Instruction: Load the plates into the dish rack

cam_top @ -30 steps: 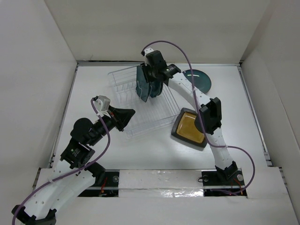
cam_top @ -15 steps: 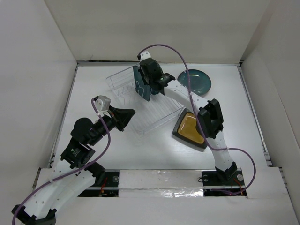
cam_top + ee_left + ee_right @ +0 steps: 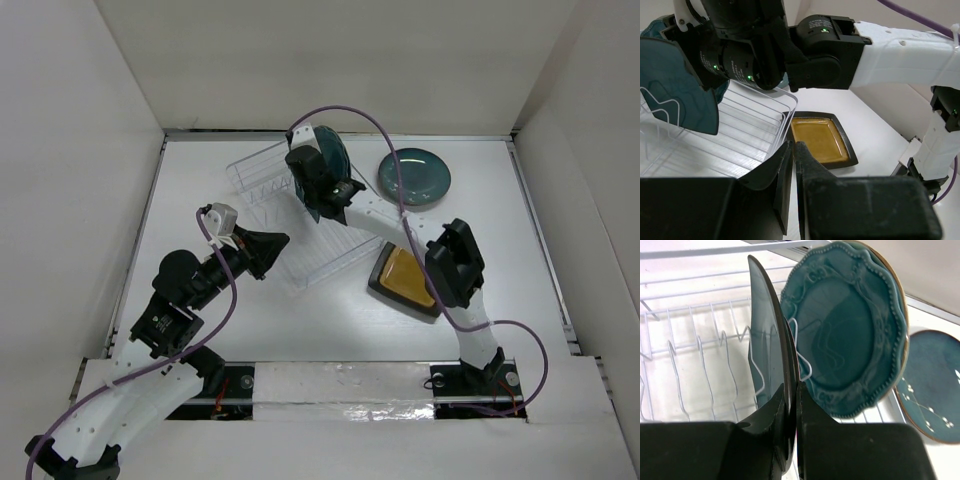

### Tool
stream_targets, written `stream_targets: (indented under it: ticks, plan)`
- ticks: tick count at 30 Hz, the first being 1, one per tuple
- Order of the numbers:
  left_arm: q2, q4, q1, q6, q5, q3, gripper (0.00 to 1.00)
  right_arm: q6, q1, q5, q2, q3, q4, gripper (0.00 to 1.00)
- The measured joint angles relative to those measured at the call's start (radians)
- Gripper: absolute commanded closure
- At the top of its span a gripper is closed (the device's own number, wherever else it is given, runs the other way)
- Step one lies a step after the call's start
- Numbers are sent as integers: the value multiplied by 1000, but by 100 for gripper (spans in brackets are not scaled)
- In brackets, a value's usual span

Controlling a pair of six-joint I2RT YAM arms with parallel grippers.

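Note:
My right gripper point(image 3: 316, 190) is shut on the teal square plate point(image 3: 765, 335), held on edge over the clear dish rack point(image 3: 262, 190) among its ribs point(image 3: 700, 357). The teal scalloped plate point(image 3: 847, 335) stands upright in the rack just behind it point(image 3: 332, 152). The dark teal round plate point(image 3: 414, 176) lies flat on the table beyond the rack. The black-rimmed amber square plate point(image 3: 398, 278) lies to the rack's right, partly under my right arm. My left gripper point(image 3: 794, 148) is shut, its tips at the rack's near rim point(image 3: 788, 112). The pale green glass plate is out of view.
White walls close in the table on three sides. The right arm point(image 3: 440, 250) stretches across the amber plate towards the rack. A purple cable point(image 3: 370, 115) loops above the rack. The left arm lies at the rack's near left.
My right gripper has shut on the square plate over the rack. The rack has swung round on the table. The scalloped plate now shows behind the gripper. The left arm is still.

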Motion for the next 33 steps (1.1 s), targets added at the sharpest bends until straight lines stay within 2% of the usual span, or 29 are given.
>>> stream_targets:
  ticks: [9,19,33]
  plan:
    - [1,0,0,0,0,0,95,-5,26,97,-97,-149,178,100]
    - [1,0,0,0,0,0,95,-81,25,159,-87,-202,441,100]
    - [1,0,0,0,-1,0,95,-90,12,108,-47,-309,639,100]
